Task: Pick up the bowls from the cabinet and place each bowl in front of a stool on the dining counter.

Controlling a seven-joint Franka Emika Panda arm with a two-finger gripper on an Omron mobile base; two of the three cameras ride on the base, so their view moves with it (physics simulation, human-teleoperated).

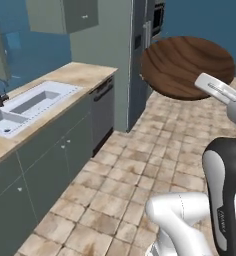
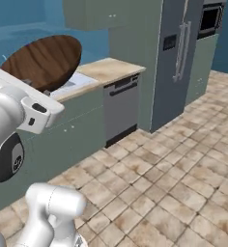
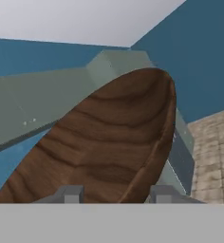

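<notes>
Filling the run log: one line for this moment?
tool: shut on bowl | bowl: held aloft, tilted | nearby: sink counter, fridge

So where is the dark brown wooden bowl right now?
The dark brown wooden bowl is held up in the gripper, clear of the tiled floor, with the marble sink counter to the robot's left.

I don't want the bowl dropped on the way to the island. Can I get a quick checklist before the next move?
1. Bowl in the gripper: ok, its rim sits between the fingertips.
2. Bowl clear of the counter and fridge: ok, it hangs in open air.
3. Bowl level: not ok, it is tilted steeply.
4. Floor ahead free: ok, bare tiles.
5. Dining counter and stools in sight: cannot tell where they are.
6. Second bowl's place: cannot tell.
</notes>
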